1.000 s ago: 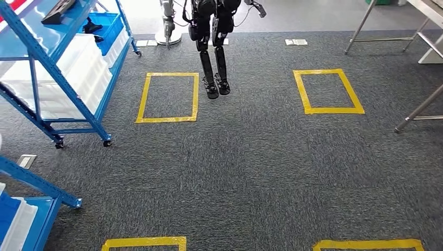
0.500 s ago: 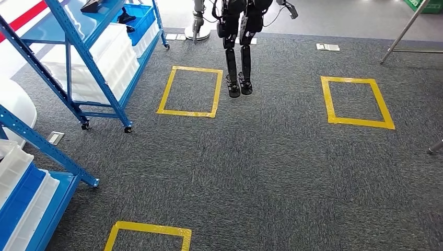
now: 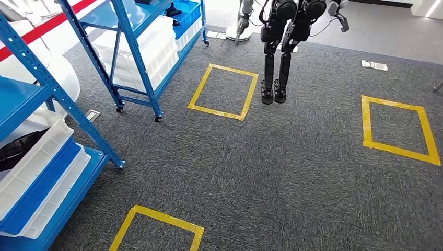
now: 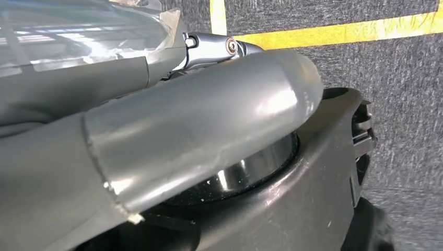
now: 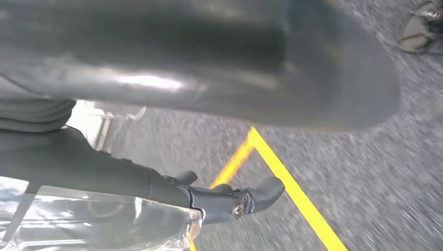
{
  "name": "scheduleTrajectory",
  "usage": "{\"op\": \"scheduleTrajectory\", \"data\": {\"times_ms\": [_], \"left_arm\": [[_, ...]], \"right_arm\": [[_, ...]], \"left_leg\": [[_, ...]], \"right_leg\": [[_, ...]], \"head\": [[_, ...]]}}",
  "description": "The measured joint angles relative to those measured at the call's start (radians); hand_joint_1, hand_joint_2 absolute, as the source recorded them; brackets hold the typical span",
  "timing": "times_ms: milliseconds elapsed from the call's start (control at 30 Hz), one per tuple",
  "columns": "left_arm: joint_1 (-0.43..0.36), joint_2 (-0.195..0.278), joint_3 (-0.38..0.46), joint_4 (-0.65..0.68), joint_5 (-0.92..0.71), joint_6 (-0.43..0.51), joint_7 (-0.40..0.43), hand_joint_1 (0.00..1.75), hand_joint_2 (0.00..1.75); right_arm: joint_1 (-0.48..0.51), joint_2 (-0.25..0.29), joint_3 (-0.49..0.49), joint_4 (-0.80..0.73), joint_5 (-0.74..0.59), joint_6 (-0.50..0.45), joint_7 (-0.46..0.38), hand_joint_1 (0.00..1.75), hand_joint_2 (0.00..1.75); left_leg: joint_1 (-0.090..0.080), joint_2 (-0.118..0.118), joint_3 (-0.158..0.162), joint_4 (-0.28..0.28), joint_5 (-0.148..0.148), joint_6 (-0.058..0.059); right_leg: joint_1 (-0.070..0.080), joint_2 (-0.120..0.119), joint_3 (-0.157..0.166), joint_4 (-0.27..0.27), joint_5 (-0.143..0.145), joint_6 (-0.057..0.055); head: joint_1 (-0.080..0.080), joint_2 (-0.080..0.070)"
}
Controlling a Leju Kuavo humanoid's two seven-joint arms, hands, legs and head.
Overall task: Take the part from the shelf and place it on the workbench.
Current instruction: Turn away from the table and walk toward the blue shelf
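Blue shelf stands at my nine o'clock, with white bins and a dark part lying in one. Another blue shelf is at eleven. My left hand and right hand hang over grey carpet; I cannot tell how their fingers lie.

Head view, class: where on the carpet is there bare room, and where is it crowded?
Bare carpet lies between the yellow tape squares and inside them. It is crowded on the left, where the blue shelf units hold white bins, and at the far side, where another robot's legs stand.
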Motion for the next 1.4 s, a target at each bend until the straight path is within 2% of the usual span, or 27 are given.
{"op": "scheduleTrajectory", "data": {"times_ms": [33, 100, 167, 233, 300, 333, 367, 400, 467, 533, 600, 633, 700, 767, 833, 867, 900, 967, 1000, 1067, 1100, 1133, 1200, 1267, 1333, 1367, 1400], "left_arm": [[0.0, 0.001, 0.0, 0.0, 0.0, 0.0, 0.0, 0.0, 0.0], [0.004, 0.001, 0.0, 0.0, 0.0, 0.0, 0.0, 0.0, 0.0], [0.006, 0.002, 0.0, 0.0, 0.0, 0.0, 0.0, 0.0, 0.0], [0.005, 0.002, -0.001, 0.0, 0.0, 0.001, 0.0, 0.0, 0.0], [0.004, 0.002, -0.001, 0.0, 0.0, 0.001, 0.0, 0.0, 0.0], [0.004, 0.003, -0.001, 0.0, 0.0, 0.0, 0.0, 0.0, 0.0], [0.004, 0.003, -0.001, 0.0, 0.0, -0.001, 0.001, 0.0, 0.0], [0.004, 0.003, -0.001, 0.0, 0.0, -0.002, 0.002, 0.0, 0.0], [0.005, 0.005, -0.002, 0.0, 0.0, -0.004, 0.004, 0.0, 0.0], [0.003, 0.006, -0.002, 0.0, 0.0, -0.006, 0.004, 0.0, 0.0], [0.002, 0.006, -0.003, -0.001, 0.0, -0.009, 0.003, 0.0, 0.0], [0.004, 0.005, -0.003, -0.001, 0.0, -0.01, 0.003, 0.0, 0.0], [0.004, 0.003, -0.003, -0.001, 0.0, -0.01, 0.003, 0.0, 0.0], [0.002, 0.002, -0.004, -0.001, 0.0, -0.01, 0.003, 0.0, 0.0], [0.001, 0.001, -0.006, -0.001, 0.0, -0.01, 0.004, 0.0, 0.0], [0.002, 0.001, -0.007, -0.001, 0.001, -0.01, 0.006, 0.0, 0.0], [0.002, 0.0, -0.009, -0.001, 0.001, -0.01, 0.008, 0.0, 0.0], [0.002, 0.0, -0.011, -0.001, 0.005, -0.01, 0.012, 0.0, 0.0], [0.002, 0.0, -0.012, -0.001, 0.007, -0.01, 0.013, 0.0, 0.0], [0.003, 0.001, -0.014, -0.001, 0.008, -0.01, 0.015, 0.0, 0.0], [0.005, 0.002, -0.015, -0.001, 0.009, -0.01, 0.015, 0.0, 0.0], [0.006, 0.002, -0.016, -0.001, 0.009, -0.011, 0.015, 0.0, 0.0], [0.008, 0.003, -0.018, -0.001, 0.012, -0.01, 0.015, 0.0, 0.0], [0.007, 0.004, -0.018, -0.001, 0.016, -0.006, 0.014, 0.0, 0.0], [0.006, 0.004, -0.018, -0.001, 0.019, 0.002, 0.013, 0.0, 0.0], [0.007, 0.004, -0.018, -0.001, 0.019, 0.006, 0.013, 0.0, 0.0], [0.007, 0.004, -0.019, -0.001, 0.019, 0.008, 0.013, 0.0, 0.0]], "right_arm": [[-0.001, 0.001, 0.0, 0.0, 0.0, 0.002, 0.0, 0.0, 0.0], [-0.006, 0.002, -0.001, 0.001, 0.0, 0.003, 0.0, 0.0, 0.0], [-0.006, 0.003, -0.001, 0.001, 0.0, 0.004, 0.0, 0.0, 0.0], [-0.003, 0.003, -0.001, 0.001, 0.0, 0.004, 0.0, 0.0, 0.0], [0.0, 0.002, -0.001, 0.001, 0.0, 0.004, 0.0, 0.0, 0.0], [0.001, 0.002, -0.002, 0.001, 0.0, 0.004, 0.0, 0.0, 0.0], [0.0, 0.002, -0.003, 0.001, 0.0, 0.004, 0.0, 0.0, 0.0], [-0.001, 0.002, -0.004, 0.001, 0.001, 0.004, 0.0, 0.0, 0.0], [-0.003, 0.003, -0.006, 0.001, 0.001, 0.004, 0.0, 0.0, 0.0], [-0.004, 0.004, -0.008, 0.001, 0.002, 0.004, 0.0, 0.0, 0.0], [-0.008, 0.004, -0.009, 0.0, 0.002, 0.004, 0.0, 0.0, 0.0], [-0.01, 0.004, -0.01, 0.0, 0.002, 0.004, 0.0, 0.0, 0.0], [-0.01, 0.004, -0.01, -0.001, 0.003, 0.004, 0.0, 0.0, 0.0], [-0.005, 0.004, -0.01, -0.001, 0.003, 0.004, 0.0, 0.0, 0.0], [0.0, 0.001, -0.01, -0.001, 0.003, 0.004, 0.0, 0.0, 0.0], [0.001, 0.0, -0.011, -0.001, 0.004, 0.003, 0.0, 0.0, 0.0], [0.001, -0.001, -0.011, -0.001, 0.004, 0.002, 0.0, 0.0, 0.0], [0.001, -0.002, -0.011, 0.0, 0.006, 0.0, 0.0, 0.0, 0.0], [0.001, -0.002, -0.011, 0.0, 0.008, 0.0, 0.0, 0.0, 0.0], [-0.002, -0.002, -0.011, 0.0, 0.01, -0.001, 0.0, 0.0, 0.0], [-0.004, -0.002, -0.011, 0.0, 0.012, -0.001, -0.001, 0.0, 0.0], [-0.006, -0.002, -0.011, 0.0, 0.014, -0.001, -0.001, 0.0, 0.0], [-0.006, -0.002, -0.011, 0.0, 0.018, -0.002, -0.002, 0.0, 0.0], [-0.002, -0.002, -0.011, 0.0, 0.021, -0.004, -0.004, 0.0, 0.0], [0.001, -0.004, -0.011, 0.0, 0.023, -0.005, -0.005, 0.0, 0.0], [0.001, -0.004, -0.011, 0.0, 0.025, -0.005, -0.005, 0.0, 0.0], [0.0, -0.005, -0.011, 0.0, 0.026, -0.005, -0.006, 0.0, 0.0]], "left_leg": [[-0.001, -0.009, -0.005, 0.004, -0.001, -0.006], [0.001, -0.021, -0.011, 0.007, 0.0, -0.014], [0.003, 0.013, -0.025, 0.034, -0.018, -0.021], [0.002, 0.071, -0.072, 0.135, -0.075, -0.026], [0.002, 0.093, -0.133, 0.259, -0.127, -0.028], [0.002, 0.096, -0.148, 0.288, -0.13, -0.026], [0.002, 0.099, -0.144, 0.28, -0.115, -0.023], [0.001, 0.105, -0.121, 0.236, -0.087, -0.018], [-0.007, 0.144, -0.051, 0.103, -0.031, -0.004], [-0.019, 0.171, -0.018, 0.031, -0.015, 0.007], [-0.024, 0.153, -0.02, 0.02, -0.014, 0.013], [-0.022, 0.142, -0.016, 0.012, -0.009, 0.016], [-0.014, 0.12, -0.007, -0.005, 0.003, 0.024], [-0.009, 0.097, -0.005, -0.011, 0.009, 0.028], [-0.009, 0.069, -0.006, -0.01, 0.009, 0.029], [-0.008, 0.055, -0.005, -0.009, 0.01, 0.028], [-0.006, 0.04, -0.004, -0.008, 0.009, 0.026], [-0.003, 0.013, -0.005, 0.0, 0.006, 0.016], [-0.004, 0.001, -0.007, 0.005, 0.003, 0.01], [-0.006, -0.016, -0.012, 0.01, 0.001, -0.001], [-0.005, -0.023, -0.014, 0.01, 0.002, -0.004], [-0.003, -0.019, -0.016, 0.012, 0.002, -0.006], [-0.003, 0.028, -0.033, 0.047, -0.02, -0.014], [-0.004, 0.084, -0.084, 0.156, -0.079, -0.021], [-0.003, 0.098, -0.142, 0.274, -0.126, -0.023], [-0.003, 0.099, -0.152, 0.293, -0.125, -0.02], [-0.004, 0.102, -0.142, 0.273, -0.105, -0.015]], "right_leg": [[0.002, 0.008, 0.004, -0.014, 0.003, -0.006], [0.005, -0.011, 0.007, -0.013, 0.006, -0.024], [0.003, -0.031, 0.012, -0.013, 0.01, -0.036], [0.008, -0.054, 0.011, -0.014, 0.01, -0.048], [0.016, -0.081, 0.01, -0.014, 0.007, -0.057], [0.019, -0.094, 0.01, -0.014, 0.005, -0.06], [0.022, -0.106, 0.011, -0.014, 0.004, -0.062], [0.024, -0.117, 0.012, -0.014, 0.002, -0.064], [0.029, -0.136, 0.018, -0.014, -0.003, -0.065], [0.034, -0.154, 0.022, -0.014, -0.007, -0.06], [0.036, -0.175, 0.027, -0.019, -0.009, -0.053], [0.036, -0.173, 0.028, -0.017, -0.012, -0.048], [0.036, -0.13, 0.013, 0.022, -0.036, -0.045], [0.032, -0.077, -0.044, 0.138, -0.088, -0.05], [0.029, -0.06, -0.099, 0.244, -0.121, -0.047], [0.027, -0.058, -0.106, 0.25, -0.115, -0.04], [0.023, -0.054, -0.092, 0.214, -0.091, -0.029], [0.014, -0.026, -0.036, 0.082, -0.029, -0.007], [0.012, -0.014, -0.014, 0.029, -0.007, -0.005], [0.014, -0.004, 0.001, -0.009, 0.005, -0.018], [0.014, -0.014, 0.004, -0.011, 0.007, -0.027], [0.013, -0.023, 0.007, -0.011, 0.009, -0.033], [0.012, -0.041, 0.009, -0.013, 0.012, -0.044], [0.017, -0.063, 0.009, -0.013, 0.011, -0.053], [0.022, -0.089, 0.009, -0.013, 0.007, -0.059], [0.025, -0.102, 0.01, -0.013, 0.005, -0.061], [0.028, -0.114, 0.011, -0.013, 0.004, -0.063]], "head": [[0.001, 0.0], [-0.002, 0.0], [-0.006, 0.0], [-0.011, 0.0], [-0.013, 0.0], [-0.013, 0.0], [-0.013, 0.0], [-0.013, 0.0], [-0.013, 0.0], [-0.013, 0.0], [-0.013, 0.0], [-0.012, 0.0], [-0.012, 0.0], [-0.01, 0.0], [-0.009, 0.0], [-0.009, 0.0], [-0.009, 0.0], [-0.007, 0.0], [-0.005, 0.0], [-0.005, 0.0], [-0.006, 0.0], [-0.007, 0.0], [-0.012, 0.0], [-0.017, 0.0], [-0.018, 0.0], [-0.017, 0.0], [-0.018, 0.0]]}}
